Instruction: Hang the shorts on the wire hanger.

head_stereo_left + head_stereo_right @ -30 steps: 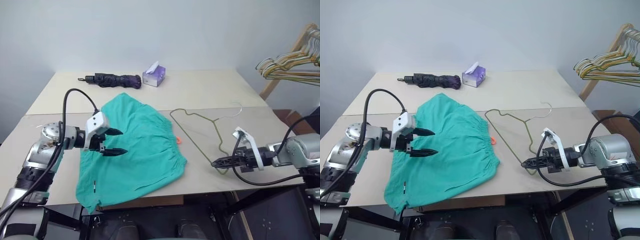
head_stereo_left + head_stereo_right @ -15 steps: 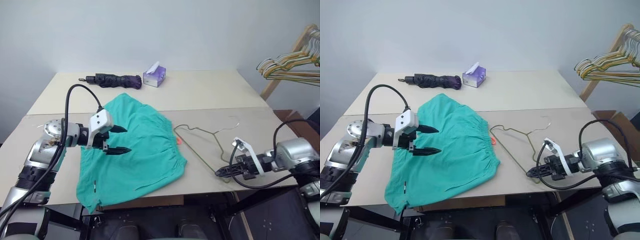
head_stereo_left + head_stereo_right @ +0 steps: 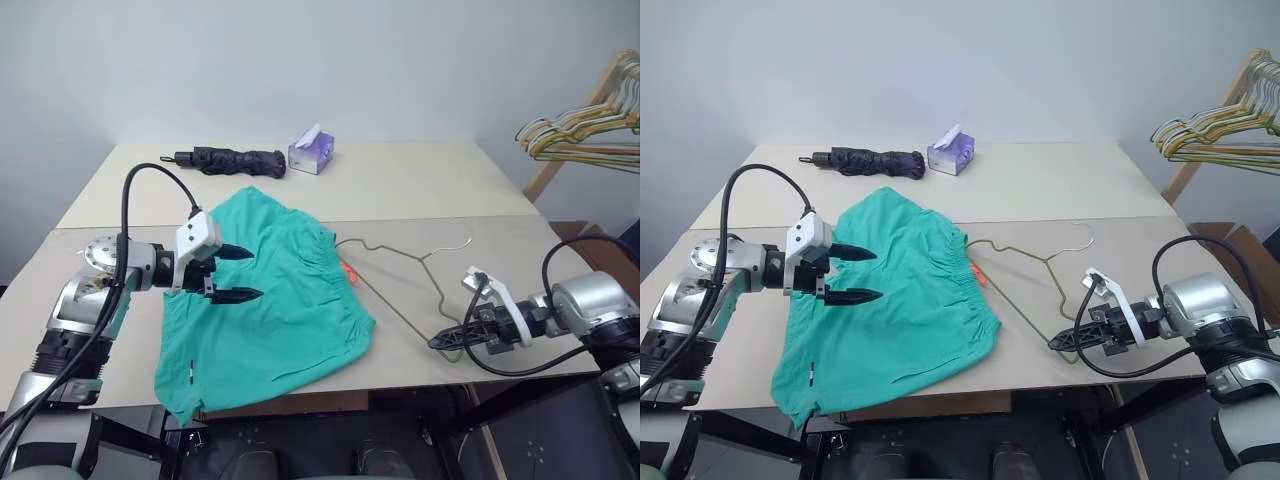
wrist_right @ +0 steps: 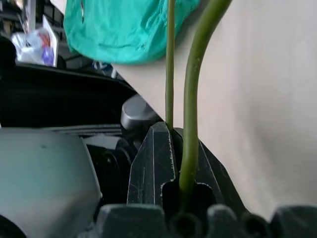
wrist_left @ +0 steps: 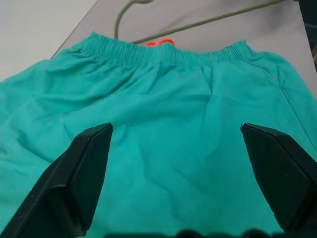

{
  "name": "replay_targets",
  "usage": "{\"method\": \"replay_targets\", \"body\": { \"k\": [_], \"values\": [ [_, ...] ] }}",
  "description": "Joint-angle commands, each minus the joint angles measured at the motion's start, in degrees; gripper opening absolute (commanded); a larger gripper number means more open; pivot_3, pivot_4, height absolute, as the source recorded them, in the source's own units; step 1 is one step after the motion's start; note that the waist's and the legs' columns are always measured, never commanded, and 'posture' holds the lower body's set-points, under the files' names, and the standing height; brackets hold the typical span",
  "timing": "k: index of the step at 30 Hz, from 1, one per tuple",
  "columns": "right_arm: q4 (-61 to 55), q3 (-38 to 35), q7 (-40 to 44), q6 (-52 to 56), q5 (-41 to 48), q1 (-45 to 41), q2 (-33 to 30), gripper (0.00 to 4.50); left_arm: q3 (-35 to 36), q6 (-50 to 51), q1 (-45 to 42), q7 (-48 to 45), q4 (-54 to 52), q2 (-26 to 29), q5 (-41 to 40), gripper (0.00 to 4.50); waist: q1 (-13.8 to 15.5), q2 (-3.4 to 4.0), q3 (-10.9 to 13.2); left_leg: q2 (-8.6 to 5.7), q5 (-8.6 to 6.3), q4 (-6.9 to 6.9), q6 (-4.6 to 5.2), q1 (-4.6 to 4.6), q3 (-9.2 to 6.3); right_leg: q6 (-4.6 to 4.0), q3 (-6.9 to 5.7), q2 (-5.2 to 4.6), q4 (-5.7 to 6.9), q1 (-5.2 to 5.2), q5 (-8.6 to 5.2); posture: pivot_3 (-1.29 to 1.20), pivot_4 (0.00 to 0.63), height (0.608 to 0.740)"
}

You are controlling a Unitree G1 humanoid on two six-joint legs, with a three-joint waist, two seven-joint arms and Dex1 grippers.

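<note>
- Shorts point(image 3: 268, 300) lie spread flat on the near worktop point(image 3: 420, 190), teal-green, with the gathered waistband toward the right and one leg hanging a little over the front edge.
- A small orange tag point(image 3: 350, 272) sits at the waistband, just beside the wire of the hanger.
- The wire hanger point(image 3: 400, 280) rests to the right of the shorts — its left corner touches or slightly overlaps the waistband, its hook point(image 3: 458, 238) points away toward the far right.
- The right hand point(image 3: 445, 340) is closed on the hanger's near corner by the front edge of the worktop; in the right wrist view the wire point(image 4: 190, 99) runs straight out from between the pinched fingers point(image 4: 153, 158).
- The left hand point(image 3: 235, 273) hovers over the left part of the shorts with its two black fingers spread wide, gripping nothing.
- On the far worktop lie a folded dark umbrella point(image 3: 230, 159) and, just right of it, a small purple tissue box point(image 3: 312, 152).
- A bunch of hangers point(image 3: 585, 130) hangs on a wooden rack at the far right, well apart from the worktop.
</note>
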Motion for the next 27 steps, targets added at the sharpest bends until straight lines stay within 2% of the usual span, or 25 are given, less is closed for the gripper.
{"method": "replay_targets", "body": {
  "k": [1,7,13,17,23,27],
  "values": [
    [3.9,2.5,0.6,-3.4,-4.8,-4.9,2.3,0.00,0.7,-1.7,-1.4,-0.1,-0.4,0.3,0.6,4.47,-0.2,0.00,0.0,0.00,0.00,0.01,0.00,0.01,0.00,0.00,0.00,0.00,0.02,0.00,0.00,0.08,0.000,0.740],
    [11.3,6.5,5.9,-9.4,-7.2,-11.6,3.6,0.00,0.7,-2.0,-0.5,1.4,-1.0,-0.6,0.9,4.47,0.6,0.02,0.0,-0.01,0.00,0.04,0.00,0.00,0.02,0.00,0.02,0.00,0.10,-0.02,0.00,0.10,0.000,0.740],
    [11.4,16.3,6.1,-13.8,-0.9,-17.0,2.2,0.00,0.6,-2.3,0.3,2.5,-1.9,-1.1,1.4,4.47,1.5,0.04,0.0,0.00,0.00,0.04,0.00,0.02,0.02,0.00,0.02,0.00,0.15,-0.04,0.00,0.13,0.000,0.740],
    [18.2,22.1,6.1,-15.4,-3.1,-21.4,5.9,0.00,1.1,-2.4,0.9,3.2,-2.1,-1.0,1.5,4.47,1.7,0.04,0.0,0.00,0.00,0.07,0.00,0.03,0.03,-0.01,0.02,0.00,0.20,-0.05,0.00,0.14,0.000,0.740],
    [32.7,22.4,6.1,-21.1,-8.6,-26.2,12.7,0.00,1.4,-2.2,2.1,3.9,-3.5,-1.0,1.4,4.47,2.0,0.04,0.0,-0.01,0.00,0.10,0.00,0.05,0.03,-0.01,0.04,0.01,0.34,-0.08,-0.01,0.16,0.000,0.740],
    [33.5,22.8,6.1,-20.0,-4.2,-28.7,13.2,0.00,1.5,-2.2,2.9,4.5,-4.2,-1.0,1.5,4.47,2.8,0.06,0.0,-0.01,0.00,0.13,0.00,0.00,0.03,-0.01,0.03,0.00,0.38,-0.13,-0.01,0.16,0.000,0.740]
  ]
}}
